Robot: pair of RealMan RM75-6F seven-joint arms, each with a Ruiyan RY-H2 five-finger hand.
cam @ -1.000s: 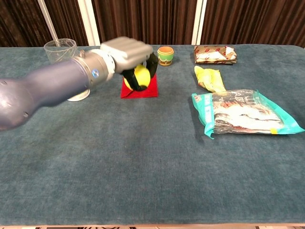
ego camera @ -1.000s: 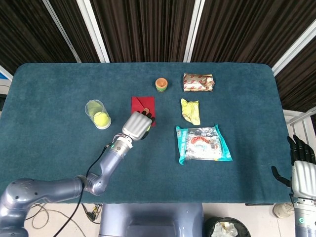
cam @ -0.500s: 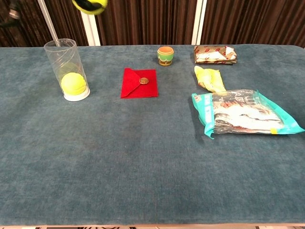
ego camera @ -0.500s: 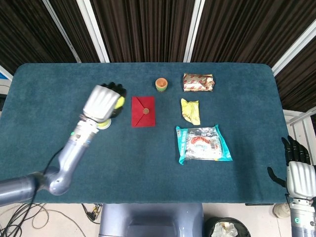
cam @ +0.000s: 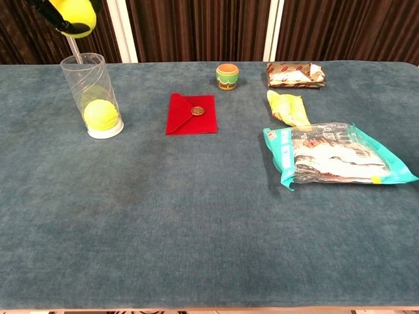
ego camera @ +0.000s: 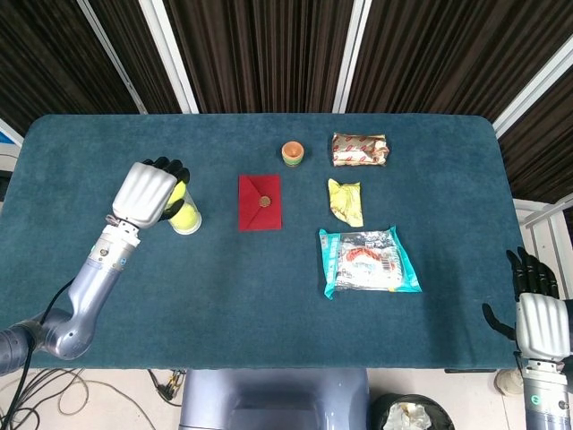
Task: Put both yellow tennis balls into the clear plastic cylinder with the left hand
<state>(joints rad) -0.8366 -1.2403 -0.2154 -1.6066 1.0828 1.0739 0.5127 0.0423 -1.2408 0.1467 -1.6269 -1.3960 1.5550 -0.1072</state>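
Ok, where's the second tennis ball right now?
The second tennis ball is held in the left hand, just above the mouth of the clear cylinder at the table's left side; the first ball sits at the cylinder's bottom.

left robot hand (ego camera: 148,192) carried tennis ball (cam: 73,14) leftward, above cylinder (cam: 93,95)

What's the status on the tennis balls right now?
Left hand holds second tennis ball above clear cylinder. First ball inside. Right hand idle off-table. Nothing blocking.
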